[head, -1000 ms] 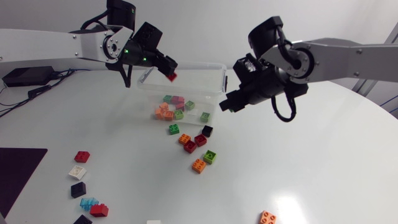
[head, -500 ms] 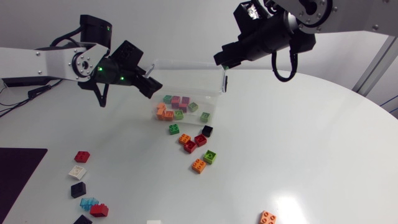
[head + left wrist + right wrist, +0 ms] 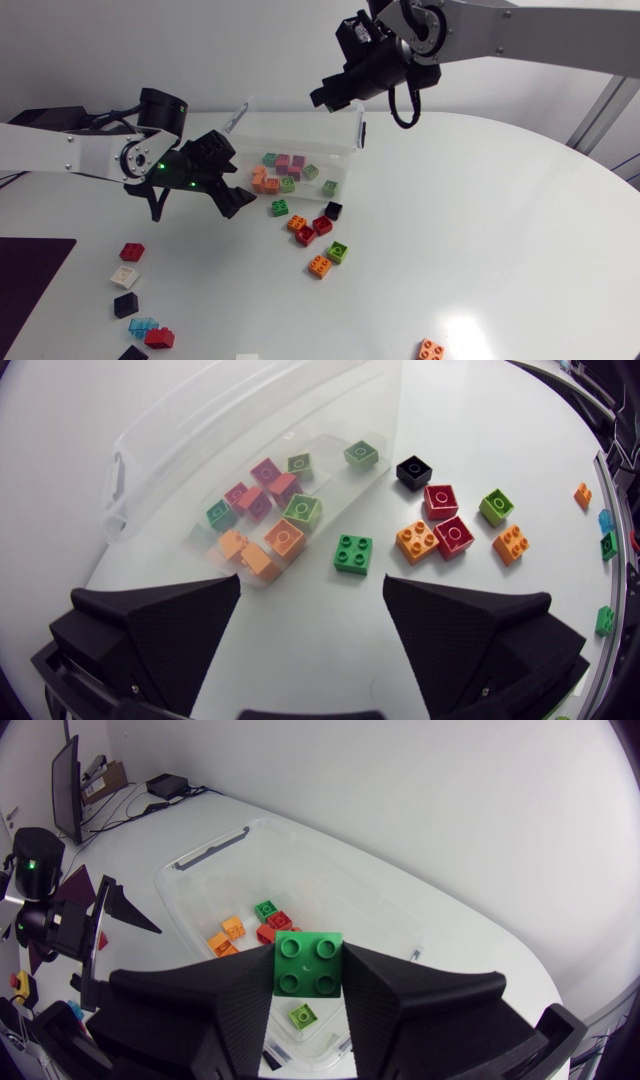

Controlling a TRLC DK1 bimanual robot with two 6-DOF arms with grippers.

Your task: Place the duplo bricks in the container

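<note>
Silver-white links, black joints; green lights on the left arm (image 3: 70,152)

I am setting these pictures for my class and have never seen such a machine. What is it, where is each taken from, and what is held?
Two robot arms work at a white table. The wide picture looks down from above; the other two come from cameras on each arm's wrist. A clear box holds some toy bricks, and loose bricks lie on the table beside it. The right claw grips a green brick above the box. The left claw is open and empty, near the box.
</note>
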